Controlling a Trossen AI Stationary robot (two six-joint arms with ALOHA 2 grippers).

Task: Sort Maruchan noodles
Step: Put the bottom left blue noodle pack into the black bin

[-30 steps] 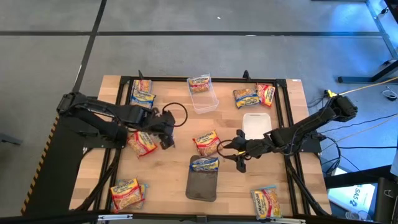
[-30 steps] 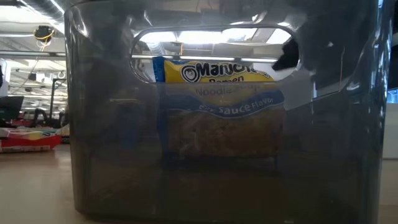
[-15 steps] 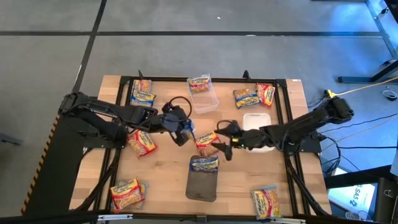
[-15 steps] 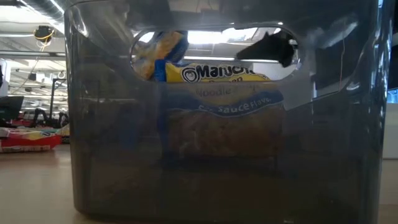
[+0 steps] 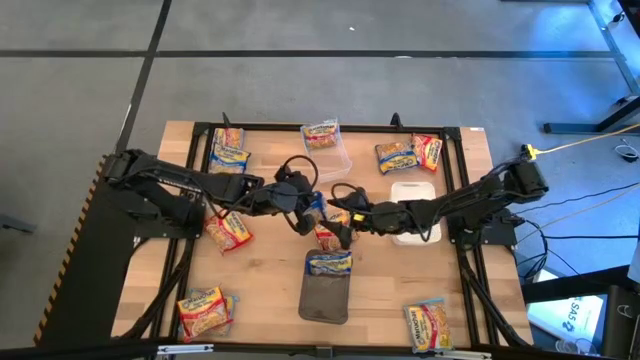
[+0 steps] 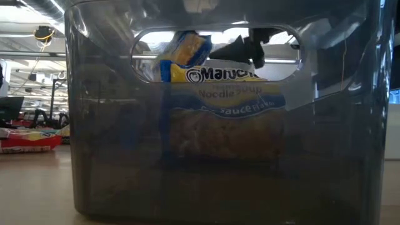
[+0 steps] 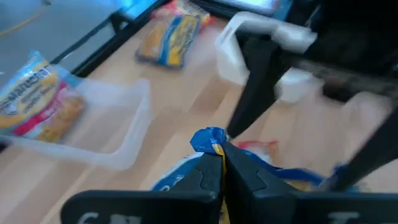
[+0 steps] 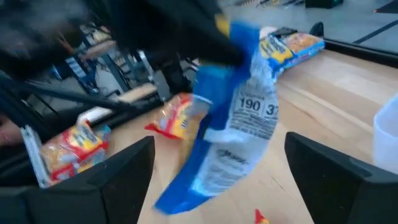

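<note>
My left gripper [image 5: 308,203] is over the table's middle, shut on a blue-banded Maruchan packet [image 5: 317,207], which also shows in the right wrist view [image 8: 233,118] and through the tray's handle hole in the low view [image 6: 186,53]. My right gripper [image 5: 344,222] is open right beside it. Its two fingers [image 8: 121,171] stand on either side of the hanging packet, apart from it. A red-banded packet [image 5: 330,236] lies flat on the table under both grippers. Another blue-banded packet [image 5: 328,263] leans inside the dark grey tray [image 5: 325,298]. My left gripper pinches the blue-banded packet by its crimped end edge [image 7: 209,139] between the two fingers. The fingers come slanting down from the table's left. The packet hangs tilted below them, off the table; its lower end [image 8: 177,194] shows in the right wrist view.
A clear tub [image 5: 330,160] at the far middle holds one packet [image 5: 320,133]. A white tray [image 5: 412,205] sits under my right arm. More packets lie far left [image 5: 228,150], far right [image 5: 408,153], left [image 5: 230,231], near left [image 5: 205,311] and near right [image 5: 428,325].
My left gripper has carried the blue-banded packet from the left part of the table toward the middle, lifted clear. My right gripper has moved toward the table's left and far edge, from beside the dark grey tray to the held packet.
</note>
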